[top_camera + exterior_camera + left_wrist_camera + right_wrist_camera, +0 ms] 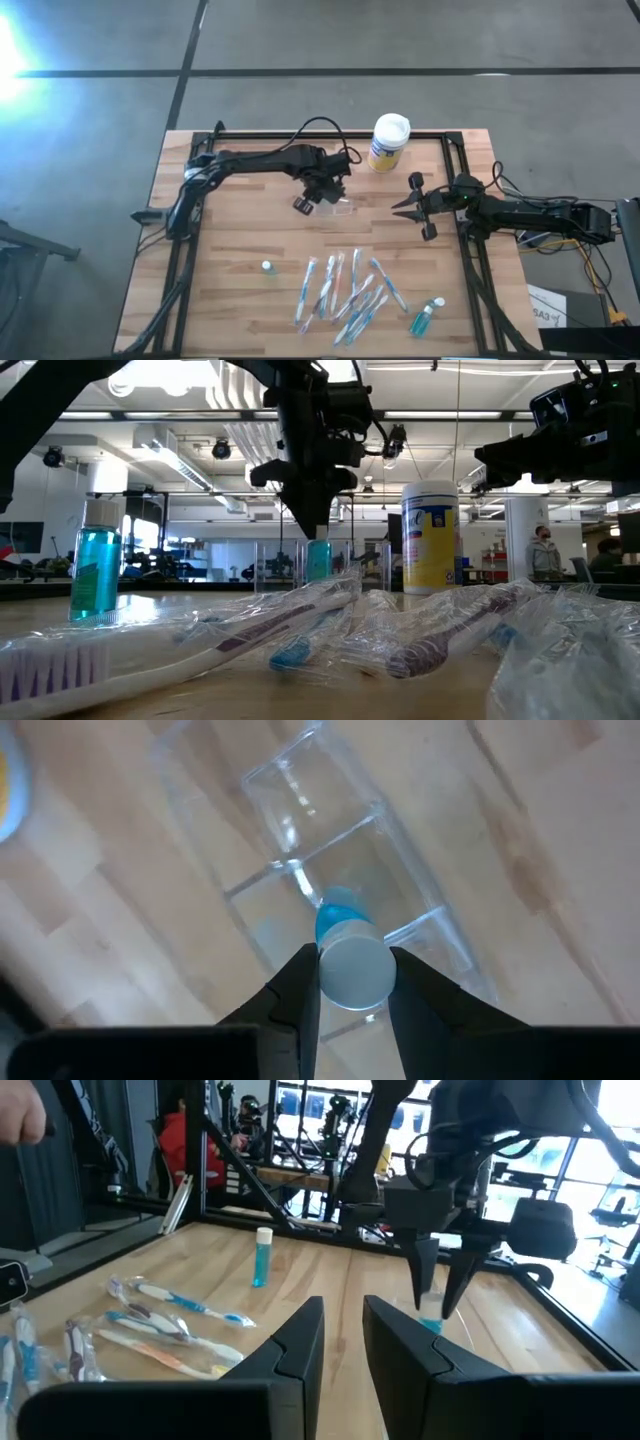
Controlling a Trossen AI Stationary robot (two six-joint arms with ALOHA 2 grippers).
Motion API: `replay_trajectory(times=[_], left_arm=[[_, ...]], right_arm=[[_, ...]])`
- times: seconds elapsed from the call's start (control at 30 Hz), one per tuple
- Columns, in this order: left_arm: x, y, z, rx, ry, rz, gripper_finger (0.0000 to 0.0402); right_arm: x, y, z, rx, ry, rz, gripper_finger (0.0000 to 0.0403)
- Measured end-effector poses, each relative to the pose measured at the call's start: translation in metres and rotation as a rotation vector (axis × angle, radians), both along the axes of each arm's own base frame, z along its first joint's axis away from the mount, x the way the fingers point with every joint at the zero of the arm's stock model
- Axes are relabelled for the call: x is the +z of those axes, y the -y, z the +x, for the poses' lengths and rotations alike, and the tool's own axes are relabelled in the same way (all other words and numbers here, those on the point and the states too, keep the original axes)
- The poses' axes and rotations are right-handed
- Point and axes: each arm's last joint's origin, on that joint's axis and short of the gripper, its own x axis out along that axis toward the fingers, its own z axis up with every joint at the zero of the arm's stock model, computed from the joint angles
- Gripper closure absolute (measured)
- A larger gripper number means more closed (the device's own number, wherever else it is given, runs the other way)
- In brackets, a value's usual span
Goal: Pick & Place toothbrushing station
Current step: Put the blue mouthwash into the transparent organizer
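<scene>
The toothbrushing station [330, 870] is a clear, colourless holder with open compartments, standing on the wooden table [240, 230] near its middle [343, 208]. My left gripper [322, 190] hangs over it, pointing steeply down, shut on a small bottle of blue liquid [348, 958]. In the low view the bottle [318, 560] hangs level with the holder's clear walls [372, 565]; whether it is inside a compartment cannot be told. My right gripper [343, 1330] waits level at the table's right side [408, 207], open, with nothing between its fingers. My left gripper pinches the small bottle by its pale cap [352, 972], between its two fingers [300, 990]. The fingers come from above, slanting slightly. The bottle hangs below them, cap up and blue body [335, 915] down, over the holder's dividing walls.
A yellow-and-blue canister with a white lid [389, 141] stands at the far edge. Several wrapped toothbrushes [345, 290] lie toward the near edge. A second small blue bottle [267, 267] stands upright left of them; a third [425, 318] lies at the near right.
</scene>
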Motion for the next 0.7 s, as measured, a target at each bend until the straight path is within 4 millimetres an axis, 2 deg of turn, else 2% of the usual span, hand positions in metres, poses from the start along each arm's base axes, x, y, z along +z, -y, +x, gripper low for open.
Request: replay_trajectory(times=[0.17, 0.33, 0.57, 0.7], left_arm=[[-0.010, -0.004, -0.003, -0.008, -0.010, -0.016, 0.0307], [-0.011, -0.006, -0.004, 0.001, -0.007, -0.017, 0.0306], [-0.013, -0.006, -0.003, 0.016, -0.007, -0.019, 0.0250], [-0.013, -0.006, -0.003, 0.032, -0.009, -0.023, 0.0239]], right_arm=[[0.000, 0.000, 0.000, 0.000, 0.000, 0.001, 0.0335], [0.000, 0.000, 0.000, 0.002, -0.001, 0.000, 0.0335], [0.000, 0.000, 0.000, 0.002, -0.001, 0.001, 0.0335], [0.000, 0.000, 0.000, 0.002, -0.001, 0.001, 0.0335]])
